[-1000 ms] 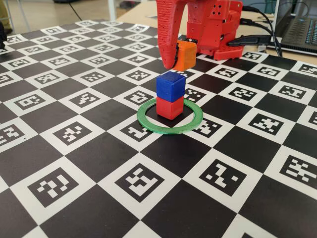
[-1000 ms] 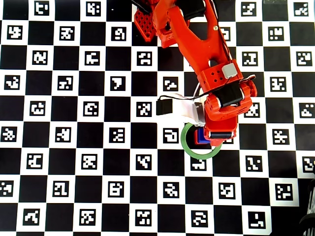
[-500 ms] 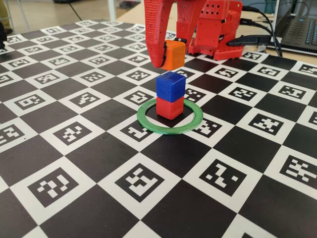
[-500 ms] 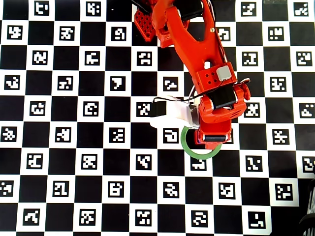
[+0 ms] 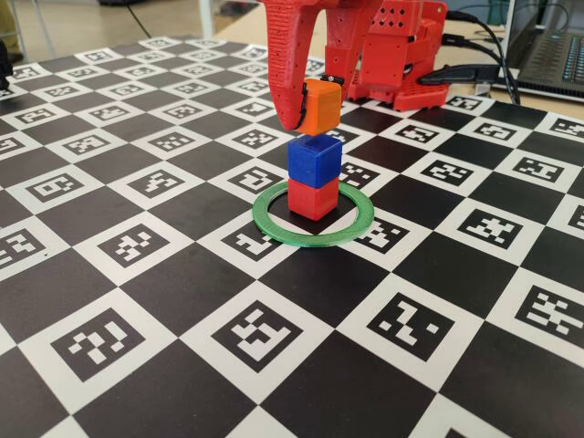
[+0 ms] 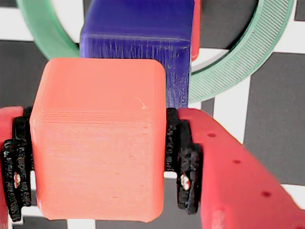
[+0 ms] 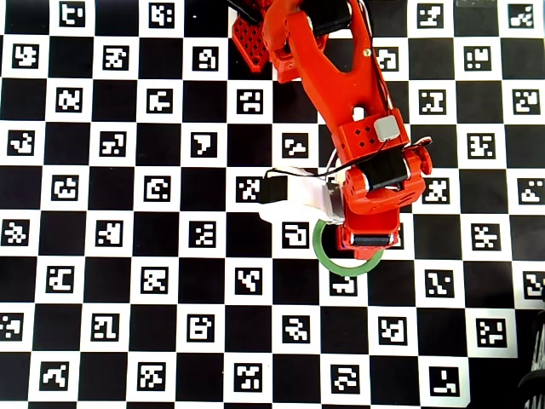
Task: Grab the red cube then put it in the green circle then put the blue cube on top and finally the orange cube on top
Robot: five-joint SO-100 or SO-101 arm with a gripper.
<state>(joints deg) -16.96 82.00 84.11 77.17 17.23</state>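
Observation:
In the fixed view the red cube point(image 5: 313, 199) stands inside the green circle point(image 5: 274, 224) with the blue cube point(image 5: 314, 161) stacked on it. My gripper point(image 5: 315, 108) is shut on the orange cube point(image 5: 320, 107), which hangs just over the blue cube; contact is unclear. The wrist view shows the orange cube point(image 6: 97, 138) clamped between the black pads point(image 6: 183, 162) of my gripper point(image 6: 100, 164). It sits a little left of the blue cube point(image 6: 138, 28), with a sliver of the red cube point(image 6: 196, 28) and the green circle point(image 6: 238, 67) beyond. From overhead, my gripper point(image 7: 366, 245) hides all three cubes above the green circle point(image 7: 328, 253).
A black-and-white checkered mat point(image 5: 182, 301) with printed markers covers the table. The arm's red base point(image 5: 401, 55) stands behind the stack. A laptop point(image 5: 547, 55) and black cables point(image 5: 474, 73) lie at the back right, off the mat.
My gripper carried the orange cube left and toward the fixed camera, then slightly down, from behind the stack to just above the blue cube. The stack has not moved.

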